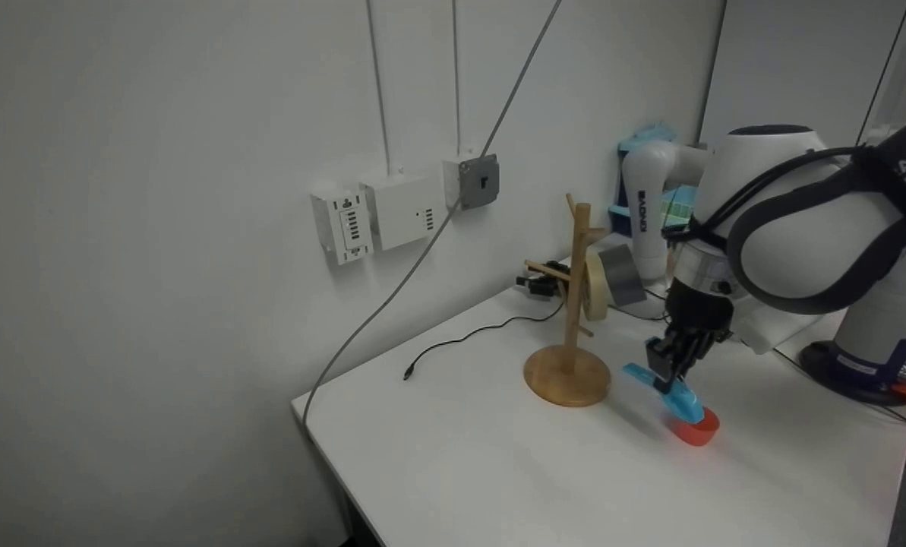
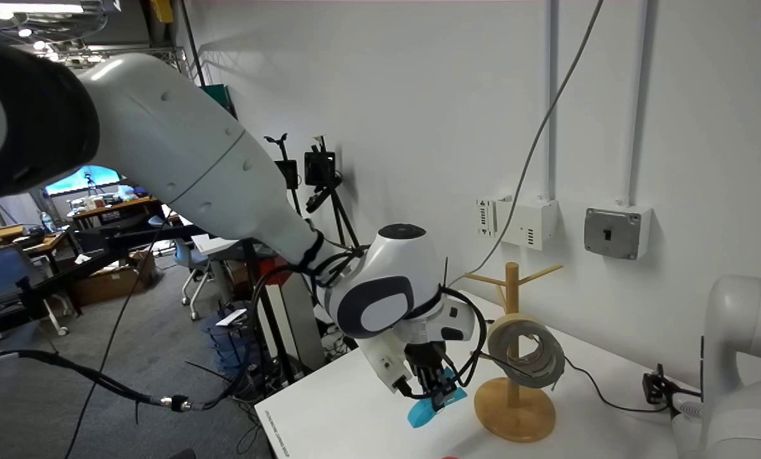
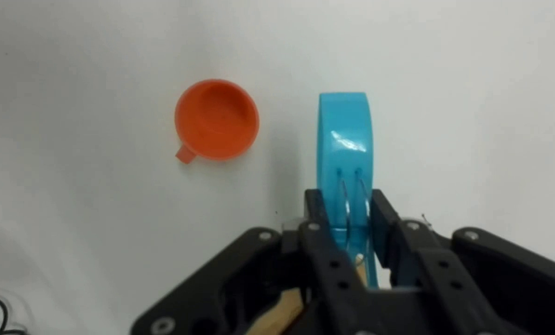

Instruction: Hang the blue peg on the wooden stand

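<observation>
White tabletop (image 1: 498, 471), bearing along one edge a line of lettering (image 2: 276, 435), too small to read, in an exterior view. Directly on it rest the wooden stand (image 1: 573, 327), upright on its round base (image 1: 553, 381), and, near that base, a red cup (image 3: 217, 120), its mouth upward and a short tab (image 3: 185, 154) projecting from its side. A thin dark cable (image 1: 482, 330) runs from behind the stand in a loose curve, ending in a small plug (image 1: 408, 373); the round dark foot (image 1: 825, 374) of a white column (image 1: 876, 327) stands well apart.
</observation>
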